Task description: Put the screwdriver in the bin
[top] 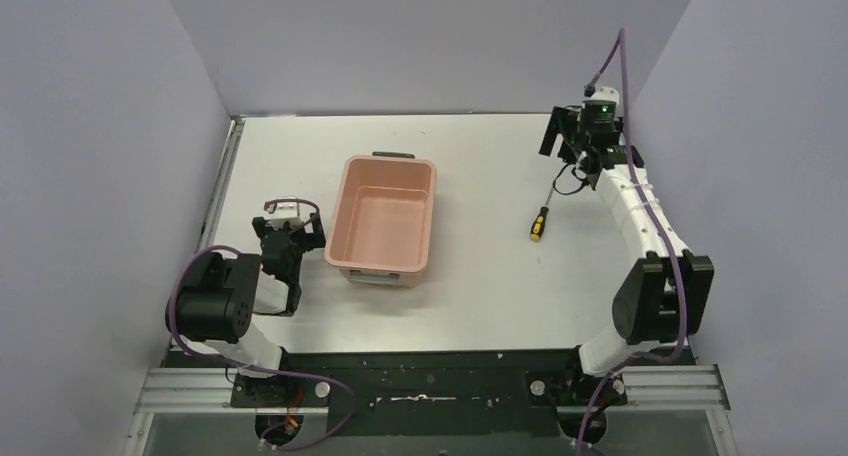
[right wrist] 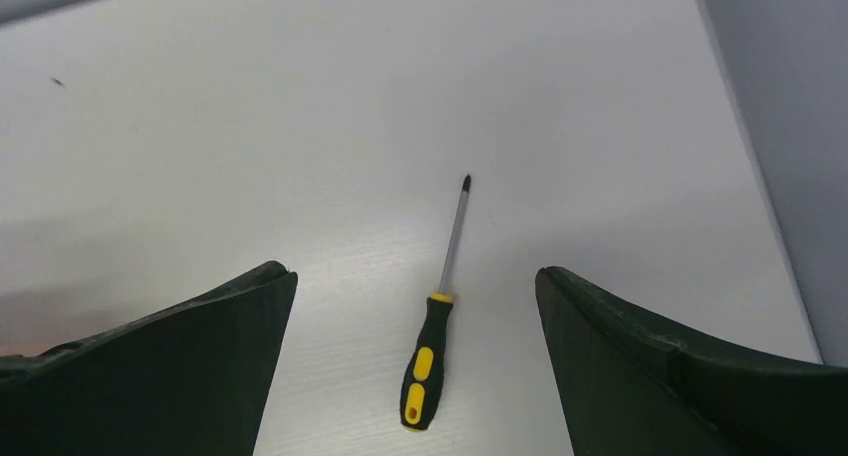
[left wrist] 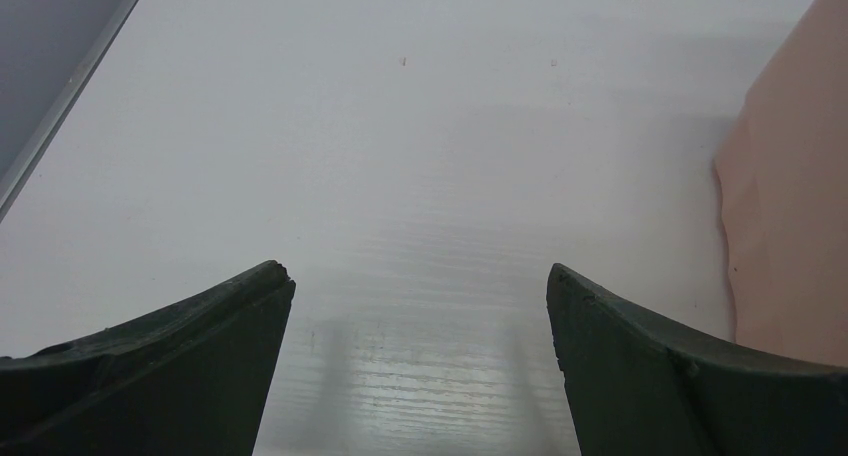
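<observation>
Left gripper: jaws apart and empty, low over the table just beside the bin's left wall; best left parked.
Bin: mid-table, nothing inside, its open top unobstructed.
Screwdriver: flat on the table right of the bin, well apart from it, handle toward the bases.
Right gripper: spread wide, holding nothing, raised above the screwdriver (the tool lies framed between its fingers). It should descend and close across the thick handle, not the thin shaft.
</observation>
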Available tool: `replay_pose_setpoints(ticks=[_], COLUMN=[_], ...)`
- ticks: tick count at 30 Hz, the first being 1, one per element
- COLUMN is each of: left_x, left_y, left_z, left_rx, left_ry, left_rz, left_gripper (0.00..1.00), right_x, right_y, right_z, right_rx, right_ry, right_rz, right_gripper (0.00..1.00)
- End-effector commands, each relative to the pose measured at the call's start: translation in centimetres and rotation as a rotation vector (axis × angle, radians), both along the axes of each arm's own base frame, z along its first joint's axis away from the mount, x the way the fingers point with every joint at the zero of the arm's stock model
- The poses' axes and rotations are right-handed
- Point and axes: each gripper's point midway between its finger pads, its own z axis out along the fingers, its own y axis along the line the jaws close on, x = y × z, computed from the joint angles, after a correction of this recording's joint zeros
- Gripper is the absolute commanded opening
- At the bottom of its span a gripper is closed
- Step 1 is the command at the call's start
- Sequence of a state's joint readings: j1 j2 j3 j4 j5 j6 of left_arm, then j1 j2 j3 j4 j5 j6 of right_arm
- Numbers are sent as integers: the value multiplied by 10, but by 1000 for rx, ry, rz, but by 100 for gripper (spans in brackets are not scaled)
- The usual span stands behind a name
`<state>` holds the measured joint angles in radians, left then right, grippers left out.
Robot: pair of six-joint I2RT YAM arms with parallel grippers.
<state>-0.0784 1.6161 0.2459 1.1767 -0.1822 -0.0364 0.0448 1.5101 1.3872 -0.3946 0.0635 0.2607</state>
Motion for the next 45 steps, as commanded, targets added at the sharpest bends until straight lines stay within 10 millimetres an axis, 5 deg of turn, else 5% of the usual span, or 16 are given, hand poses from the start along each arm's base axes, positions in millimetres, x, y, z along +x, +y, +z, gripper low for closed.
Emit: replay_pose_setpoints(ticks=[1, 7, 14, 16, 20, 21, 23, 27, 32, 38, 42, 45], left_x=[5, 5, 5, 5, 5, 5, 5, 5, 5, 5, 5, 5], left_y=[0, 0, 0, 0, 0, 0, 0, 0, 0, 0, 0, 0], left_z=[12, 12, 13, 13, 12, 12, 12, 13, 12, 12, 12, 13], left_rx=[6, 7, 5, 6, 6, 6, 6, 5, 6, 6, 6, 6], left_ry=[-46, -45, -47, -47, -46, -46, -46, -47, -45, -45, -46, -46], left_rz=[-7, -6, -6, -7, -6, -5, -6, -6, -6, -6, -5, -7], left_gripper=[97, 97, 97, 97, 97, 97, 97, 97, 97, 97, 97, 97], right_x=[-37, -37, -44, -47, -49, -48, -42, -40, -68, -73, -71, -66], right_y=[-1, 15, 5, 5, 6, 6, 5, 4, 2, 10, 54, 133], right_z=[-105, -172, -227, -238, -238, -233, -210, -136, -64, -4, 16, 37], right_rx=[19, 73, 15, 12, 6, 1, -10, -22, -16, 31, 44, 79], right_ry=[438, 570, 668, 696, 722, 729, 725, 690, 737, 591, 522, 421], right_rz=[-16, 32, 14, 18, 42, 47, 61, 65, 24, -16, 52, 203], right_gripper=[94, 83, 67, 54, 8, 0, 0, 0, 0, 0, 0, 0])
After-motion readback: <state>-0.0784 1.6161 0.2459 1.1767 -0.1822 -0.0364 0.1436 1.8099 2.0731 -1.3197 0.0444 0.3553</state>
